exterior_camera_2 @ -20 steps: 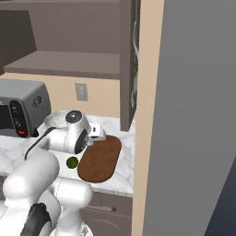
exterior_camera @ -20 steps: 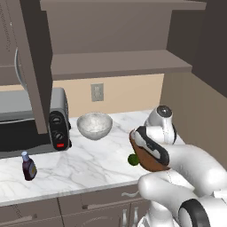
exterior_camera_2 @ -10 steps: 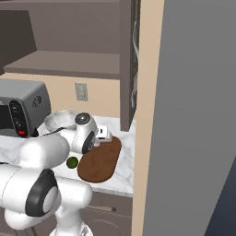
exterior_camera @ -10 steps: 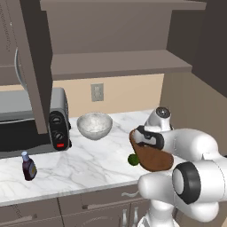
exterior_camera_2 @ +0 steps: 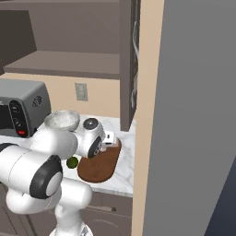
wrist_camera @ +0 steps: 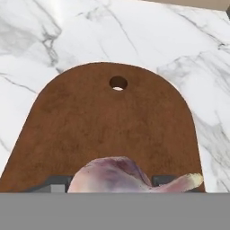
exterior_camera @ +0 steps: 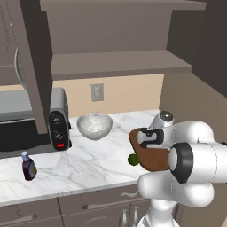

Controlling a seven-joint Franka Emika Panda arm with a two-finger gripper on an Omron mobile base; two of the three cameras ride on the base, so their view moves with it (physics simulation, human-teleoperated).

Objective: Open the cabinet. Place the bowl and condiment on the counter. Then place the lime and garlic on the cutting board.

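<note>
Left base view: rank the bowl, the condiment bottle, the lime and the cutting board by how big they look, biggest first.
1. cutting board, though the arm hides part of it
2. bowl
3. condiment bottle
4. lime

The board and bowl look close in size; with the board partly covered, their order is unsure.

Lime point(exterior_camera: 132, 159) beside cutting board point(exterior_camera: 153, 158) (likely touching)
</note>
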